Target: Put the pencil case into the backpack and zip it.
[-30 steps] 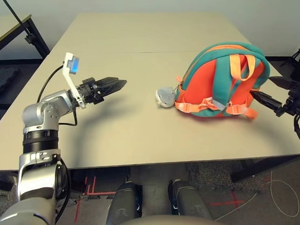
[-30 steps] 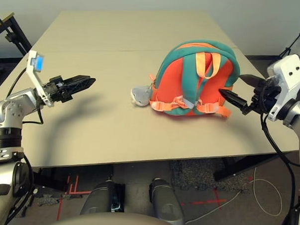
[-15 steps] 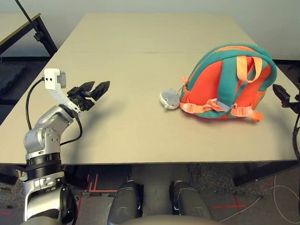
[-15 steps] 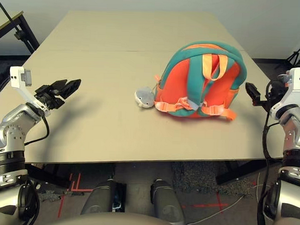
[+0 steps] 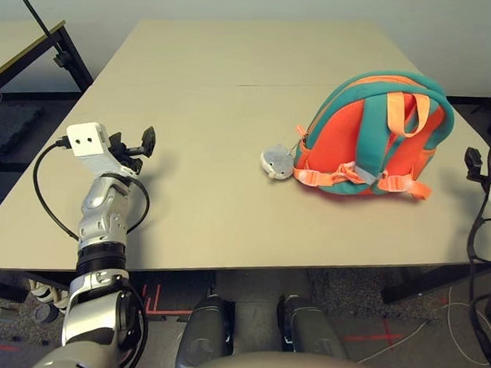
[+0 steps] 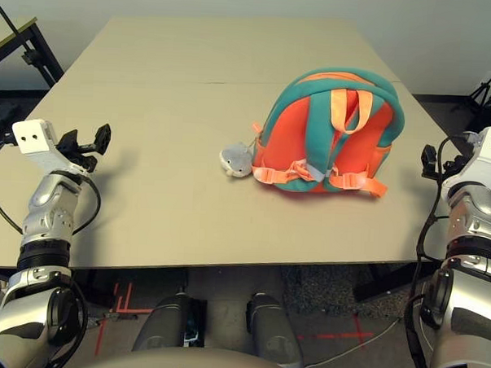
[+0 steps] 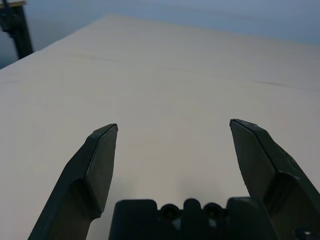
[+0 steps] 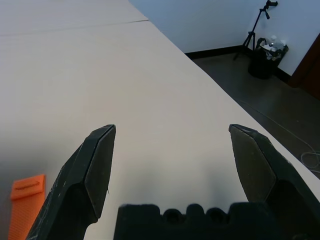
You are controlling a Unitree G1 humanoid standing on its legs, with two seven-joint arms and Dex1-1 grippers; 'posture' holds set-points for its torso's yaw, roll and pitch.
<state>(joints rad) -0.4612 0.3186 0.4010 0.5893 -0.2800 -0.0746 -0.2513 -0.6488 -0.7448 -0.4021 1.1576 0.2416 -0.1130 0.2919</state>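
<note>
Backpack (image 5: 372,132): small, dome-shaped, soft orange fabric with teal trim and orange webbing straps, lying straps-up on the right half of the smooth matte beige bench (image 5: 214,150); a rounded grey-white plush toy (image 5: 276,162) lies touching its left edge. Left pincer (image 7: 172,145): two tapered black fingers spread wide, holding nothing, over the bench's left edge. Right pincer (image 8: 171,150): likewise wide open and empty, at the bench's right edge beside an orange strap end (image 8: 26,205).

Orange, teal-trimmed backpack (image 5: 370,132); seemingly grey plush toy (image 5: 276,162)
</note>
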